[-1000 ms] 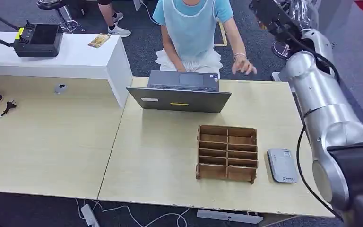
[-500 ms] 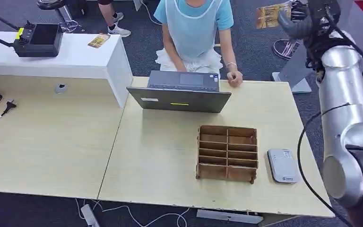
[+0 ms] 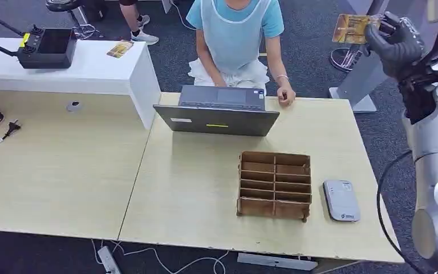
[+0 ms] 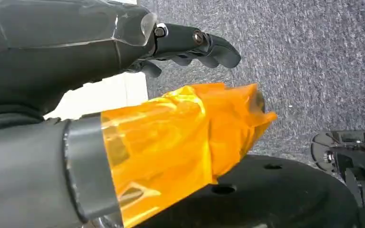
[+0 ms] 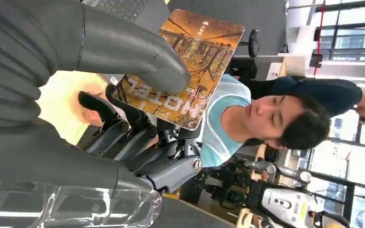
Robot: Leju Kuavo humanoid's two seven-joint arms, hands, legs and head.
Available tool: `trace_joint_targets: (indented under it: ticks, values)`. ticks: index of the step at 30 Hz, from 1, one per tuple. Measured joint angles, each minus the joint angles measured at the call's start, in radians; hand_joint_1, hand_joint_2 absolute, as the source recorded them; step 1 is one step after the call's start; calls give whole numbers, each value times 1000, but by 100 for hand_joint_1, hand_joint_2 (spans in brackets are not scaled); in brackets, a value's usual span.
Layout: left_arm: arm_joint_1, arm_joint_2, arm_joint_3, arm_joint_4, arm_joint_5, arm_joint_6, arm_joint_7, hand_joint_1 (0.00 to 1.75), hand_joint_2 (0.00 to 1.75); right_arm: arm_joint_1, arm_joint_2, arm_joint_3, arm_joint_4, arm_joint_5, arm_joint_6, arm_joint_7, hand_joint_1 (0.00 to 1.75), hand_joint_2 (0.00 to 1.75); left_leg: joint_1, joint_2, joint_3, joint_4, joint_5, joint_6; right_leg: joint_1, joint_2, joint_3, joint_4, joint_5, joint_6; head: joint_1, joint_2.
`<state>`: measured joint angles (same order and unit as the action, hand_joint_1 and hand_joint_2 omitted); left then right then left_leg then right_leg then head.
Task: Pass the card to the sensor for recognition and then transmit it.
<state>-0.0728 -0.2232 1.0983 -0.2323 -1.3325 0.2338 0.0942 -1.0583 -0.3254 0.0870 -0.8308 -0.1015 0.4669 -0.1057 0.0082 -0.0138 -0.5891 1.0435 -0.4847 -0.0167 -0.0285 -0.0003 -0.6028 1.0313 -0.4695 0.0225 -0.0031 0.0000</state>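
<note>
Shifted rightward since 0.5 seconds ago, the card (image 3: 351, 28) is pinched by the right hand (image 3: 396, 43) at upper right, well apart from the sensor (image 3: 340, 200). It could be dropped if the pinch slackens. The left hand (image 4: 185, 42) is seen open, holding nothing.

The right hand (image 3: 396, 43) has shifted a little further right in the head view, beyond the desk's right edge, and now sits about as high as half a second ago. The card (image 3: 351, 28) pinched in it, which was not visible a second ago, has travelled with it and now faces the camera more squarely. The seated person's hand (image 3: 286, 96), lifted above the desk (image 3: 194, 188) a second ago, now rests on the desk beside the laptop (image 3: 217, 111).
</note>
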Motion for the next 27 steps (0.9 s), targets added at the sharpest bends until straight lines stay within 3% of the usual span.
trace_joint_targets:
  ticks: [2,7,12,20,27]
  values:
    - [-1,0,1,0,1,0,0,0,0,19,-16,0,-13,-21,1,0,175,175,0,2,0,0,0,0,0,2,0,0,0,0,0,0]
    - [1,0,6,0,3,3,0,0,0,106,-76,4,-92,-221,63,12,175,175,0,-1,0,0,0,0,0,-1,0,-1,0,0,0,0]
    - [0,0,11,0,3,3,-6,0,0,214,-169,16,-170,-372,134,22,175,175,0,-1,0,0,-1,1,0,-1,0,-1,0,0,0,0]
    - [1,0,15,0,3,3,-9,0,0,339,-302,38,-214,-435,190,8,175,175,0,-1,0,0,-1,2,0,-1,0,-1,0,0,0,0]
    - [0,0,15,0,1,6,-10,0,0,423,-369,61,-242,-428,189,1,175,175,0,0,0,0,-1,2,0,0,0,-1,0,0,0,0]
